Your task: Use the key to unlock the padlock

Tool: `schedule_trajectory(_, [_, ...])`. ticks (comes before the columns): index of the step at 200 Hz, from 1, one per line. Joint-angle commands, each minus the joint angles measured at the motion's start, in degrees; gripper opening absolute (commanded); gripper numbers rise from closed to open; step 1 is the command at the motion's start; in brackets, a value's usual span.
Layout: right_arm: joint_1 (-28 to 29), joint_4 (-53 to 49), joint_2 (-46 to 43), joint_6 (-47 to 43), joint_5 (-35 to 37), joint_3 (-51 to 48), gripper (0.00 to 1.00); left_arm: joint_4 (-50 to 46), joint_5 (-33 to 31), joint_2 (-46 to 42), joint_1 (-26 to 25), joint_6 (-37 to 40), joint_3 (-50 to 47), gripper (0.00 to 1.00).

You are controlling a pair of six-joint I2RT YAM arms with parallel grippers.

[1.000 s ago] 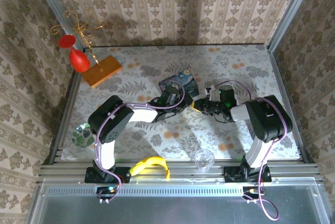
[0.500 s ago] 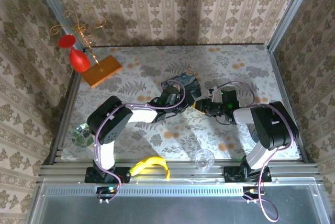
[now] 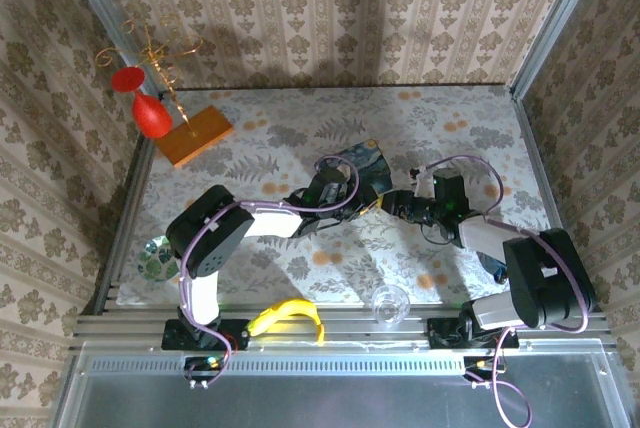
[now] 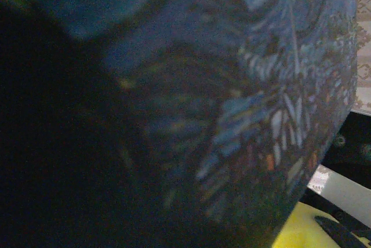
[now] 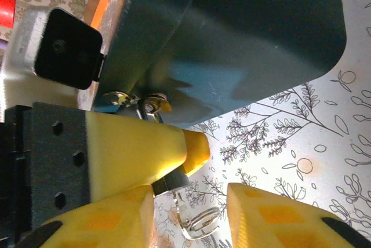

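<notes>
The small dark grey padlock (image 5: 171, 177) hangs from the brass hasp (image 5: 152, 105) of the blue painted tin (image 5: 232, 33). My left gripper (image 3: 362, 204) is shut on the padlock, its yellow fingers (image 5: 133, 146) pinching the lock body. The silver key (image 5: 191, 210) sticks out of the lock's underside with its ring hanging free. My right gripper (image 5: 188, 201) stands open around the key, with a gap on both sides. From above, both grippers meet just in front of the tin (image 3: 357, 162). In the left wrist view the tin's painted side (image 4: 243, 103) sits close up and dark.
A red wine glass (image 3: 150, 113) hangs on a gold wire stand with an orange wooden base (image 3: 196, 135) at the far left. A banana (image 3: 285, 316) and a clear glass (image 3: 390, 300) lie at the near edge. A shiny disc (image 3: 158, 256) sits at the left edge.
The right arm's elbow has swung out to the near right while its gripper stayed by the tin. The tin has shifted slightly right. The left arm has hardly moved.
</notes>
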Motion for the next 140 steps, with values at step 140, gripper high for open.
schedule_trajectory(140, [-0.1, 0.4, -9.6, -0.2, 4.0, -7.7, 0.27, -1.8, 3.9, 0.6, -0.9, -1.4, 0.1, 0.00])
